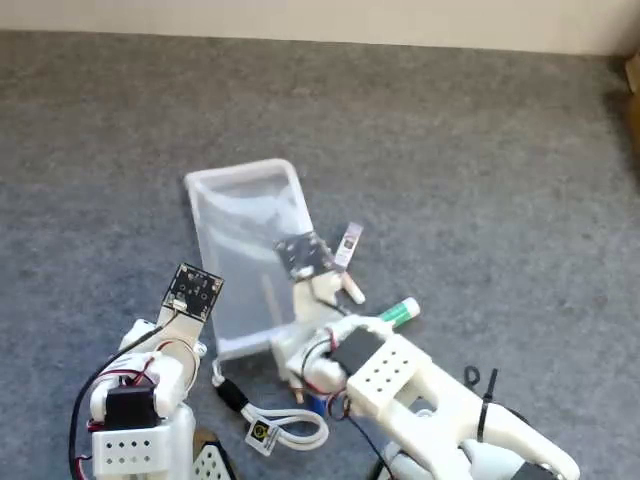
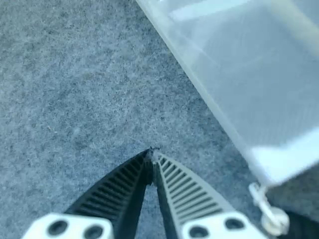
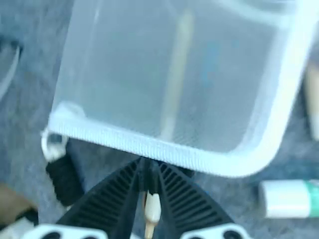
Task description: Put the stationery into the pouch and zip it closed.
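My right claw [image 3: 147, 163] is clamped shut above a thin pale stick [image 3: 152, 209]. Its tips sit just short of the zip edge of the pouch [image 3: 174, 84]. My left claw [image 2: 151, 152] is fully closed as well, with nothing in it. It hangs over bare grey surface [image 2: 75, 74] just beside the pouch's long side. The zip pull [image 3: 52, 143] sits at the pouch's near corner, with a black cord [image 3: 62, 179] next to it. The clear pouch lies flat on the surface between my two arms. A long pale shape shows through its wall, and I cannot tell what it is. Off its right side in the high view lie a white marker [image 1: 397, 313] with a green cap, a loose stick [image 1: 348, 290] just beside the pouch's edge, and farther on a small white piece [image 1: 348, 245].
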Controlling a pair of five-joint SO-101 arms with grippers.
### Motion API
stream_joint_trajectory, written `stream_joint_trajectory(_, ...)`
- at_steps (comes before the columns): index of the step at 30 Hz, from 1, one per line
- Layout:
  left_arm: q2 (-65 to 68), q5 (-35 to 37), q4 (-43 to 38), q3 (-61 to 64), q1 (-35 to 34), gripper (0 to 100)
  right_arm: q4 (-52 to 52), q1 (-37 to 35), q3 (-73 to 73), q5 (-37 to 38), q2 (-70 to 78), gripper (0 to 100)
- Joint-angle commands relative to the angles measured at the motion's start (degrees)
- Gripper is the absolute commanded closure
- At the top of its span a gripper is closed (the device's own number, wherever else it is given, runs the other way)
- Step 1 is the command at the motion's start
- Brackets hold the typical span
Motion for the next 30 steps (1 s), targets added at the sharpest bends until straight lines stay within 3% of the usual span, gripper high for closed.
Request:
stream_joint_trajectory(1,-0.40,-0.44,0.00,1.27,-0.57,100,-4.18,5.05,-0.31,-0.35,0.04,99.5)
stream_joint_trajectory(10,-0.40,-0.44,0.00,1.27,-0.57,100,-10.95,12.62,-0.40,-0.35,-0.57,99.5)
stream_joint_trajectory(15,-0.40,-0.44,0.00,1.27,-0.57,100,-10.77,13.05,-0.84,-0.35,-1.36,99.5)
stream_joint_trajectory(18,-0.40,-0.44,0.00,1.27,-0.57,100,-9.45,12.18,-0.40,-0.26,-6.37,99.5)
stream_joint_trajectory(23,-0.40,-0.44,0.00,1.27,-0.57,100,1.89,8.66,-0.84,-0.26,-18.77,98.9)
stream_joint_trajectory(30,-0.40,-0.44,0.00,1.27,-0.57,100,9.71,-1.80,-0.84,-0.70,-25.45,93.3)
